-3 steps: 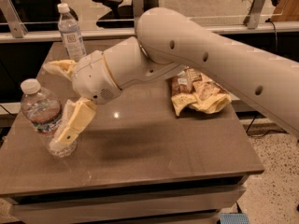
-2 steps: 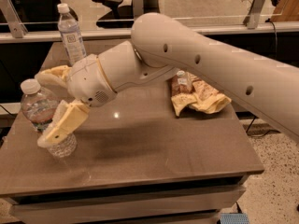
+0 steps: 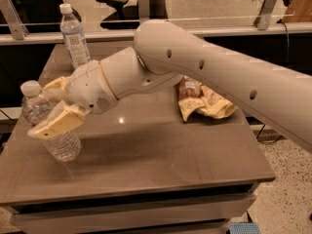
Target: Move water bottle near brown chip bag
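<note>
The water bottle [image 3: 62, 143], clear ribbed plastic with a white cap, stands near the table's left edge, leaning slightly. My gripper [image 3: 43, 108] reaches in from the right and sits around its upper half. One cream finger [image 3: 56, 123] lies across the bottle's front and the other finger [image 3: 57, 84] behind it, not yet pressed against it. The brown chip bag [image 3: 202, 101], dark with pale yellow edges, lies crumpled at the right of the table, partly hidden behind my arm.
A slimmer bottle with a tall white label [image 3: 74, 35] stands at the table's back left. The brown table [image 3: 161, 155] has its front edge close below. A glass-panelled rail runs behind it, with an office chair [image 3: 117, 4] beyond.
My gripper has moved left and down onto the water bottle, and its fingers have drawn closer together around it. The bottle has stayed in place.
</note>
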